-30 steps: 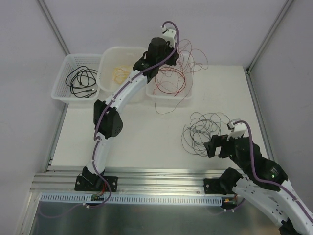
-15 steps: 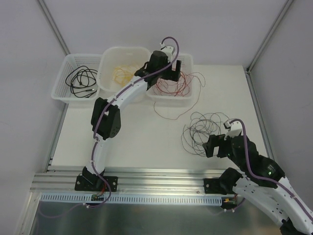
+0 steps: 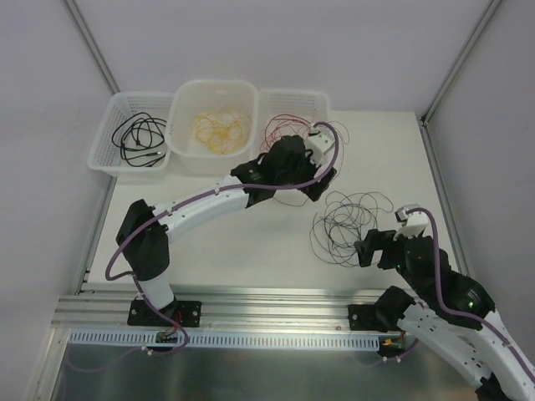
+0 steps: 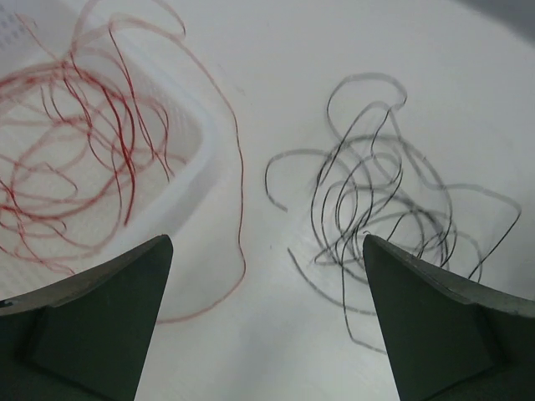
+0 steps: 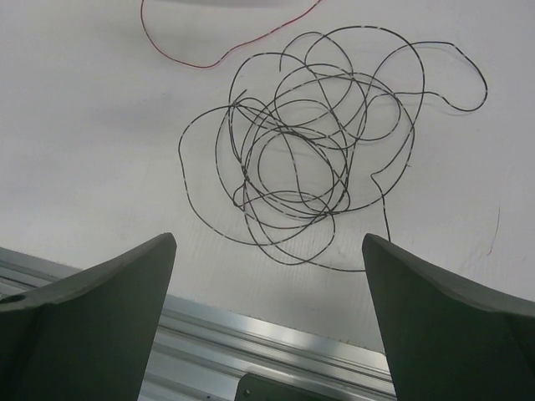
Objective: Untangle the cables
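A loose tangle of black cables (image 3: pixel 344 219) lies on the white table at the right (image 4: pixel 376 209) (image 5: pixel 309 159). Red cables (image 3: pixel 284 132) (image 4: pixel 67 159) fill the right white basket (image 3: pixel 292 93). One red strand (image 4: pixel 240 209) (image 5: pixel 209 60) trails over its wall onto the table. Yellow cables (image 3: pixel 219 127) lie in the middle basket (image 3: pixel 188 96), and more black cables (image 3: pixel 138 138) in the left basket (image 3: pixel 104 138). My left gripper (image 3: pixel 322 185) (image 4: pixel 267 326) hangs open and empty between the red basket and the black tangle. My right gripper (image 3: pixel 368 251) (image 5: pixel 267 326) stands open and empty just in front of the tangle.
An aluminium rail (image 3: pixel 267 305) (image 5: pixel 276 342) runs along the table's near edge below the right gripper. The three baskets line the back left. Slanted frame posts (image 3: pixel 456 67) and white walls close in the table's sides.
My left gripper opened over the right basket and let the red cables drop in. The left arm then swung back and down toward the black tangle. The right arm barely shifted.
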Available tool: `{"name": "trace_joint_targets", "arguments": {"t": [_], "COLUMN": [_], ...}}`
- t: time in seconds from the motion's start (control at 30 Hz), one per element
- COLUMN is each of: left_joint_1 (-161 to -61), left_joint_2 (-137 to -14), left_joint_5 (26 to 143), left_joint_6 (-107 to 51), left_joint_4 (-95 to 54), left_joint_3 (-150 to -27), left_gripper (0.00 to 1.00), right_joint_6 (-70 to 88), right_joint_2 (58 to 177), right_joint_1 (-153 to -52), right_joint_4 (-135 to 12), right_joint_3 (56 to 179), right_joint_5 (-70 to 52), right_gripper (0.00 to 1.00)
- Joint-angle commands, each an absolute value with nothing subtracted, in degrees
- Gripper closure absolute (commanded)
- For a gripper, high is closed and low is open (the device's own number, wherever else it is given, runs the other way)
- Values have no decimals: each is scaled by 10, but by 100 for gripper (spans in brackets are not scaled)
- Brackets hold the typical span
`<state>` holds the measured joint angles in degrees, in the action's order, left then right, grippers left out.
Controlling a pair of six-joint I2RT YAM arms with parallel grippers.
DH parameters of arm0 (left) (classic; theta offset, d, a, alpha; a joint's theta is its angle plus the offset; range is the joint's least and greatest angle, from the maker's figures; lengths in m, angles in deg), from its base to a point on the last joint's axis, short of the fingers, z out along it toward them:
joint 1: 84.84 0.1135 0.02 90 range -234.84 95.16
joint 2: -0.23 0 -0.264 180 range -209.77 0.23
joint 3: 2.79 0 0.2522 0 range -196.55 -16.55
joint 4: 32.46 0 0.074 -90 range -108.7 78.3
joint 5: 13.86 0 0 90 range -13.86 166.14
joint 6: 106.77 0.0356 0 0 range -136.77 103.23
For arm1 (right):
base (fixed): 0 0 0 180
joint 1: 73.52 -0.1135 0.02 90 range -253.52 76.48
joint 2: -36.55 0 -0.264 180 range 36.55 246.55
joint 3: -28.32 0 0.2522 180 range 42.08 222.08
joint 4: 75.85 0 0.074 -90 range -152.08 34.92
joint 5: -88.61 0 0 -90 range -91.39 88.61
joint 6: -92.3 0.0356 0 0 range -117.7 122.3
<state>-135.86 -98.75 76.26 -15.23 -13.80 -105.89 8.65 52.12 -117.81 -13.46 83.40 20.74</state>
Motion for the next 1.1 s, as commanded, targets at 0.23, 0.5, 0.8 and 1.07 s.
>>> {"name": "trace_joint_targets", "arguments": {"t": [0.23, 0.5, 0.8, 1.07], "left_joint_1": [-1348, -1205, -1137, -1134], "left_joint_2": [-850, -674, -487, -471], "left_joint_5": [590, 609, 443, 337], "left_joint_6": [-283, -336, -335, -310], "left_joint_4": [-6, 135, 131, 118], "left_joint_3": [-879, -813, -651, -621], "left_gripper": [1, 1, 1, 1], "right_joint_6": [63, 69, 95, 108], "right_joint_2": [719, 983, 1261, 1452], "right_joint_1": [-1157, -939, -829, -784], "right_joint_4": [-181, -370, -493, -531], "right_joint_3": [939, 1011, 1119, 1226], "right_joint_5": [296, 73, -35, -116], "right_gripper": [0, 6, 29, 49]}}
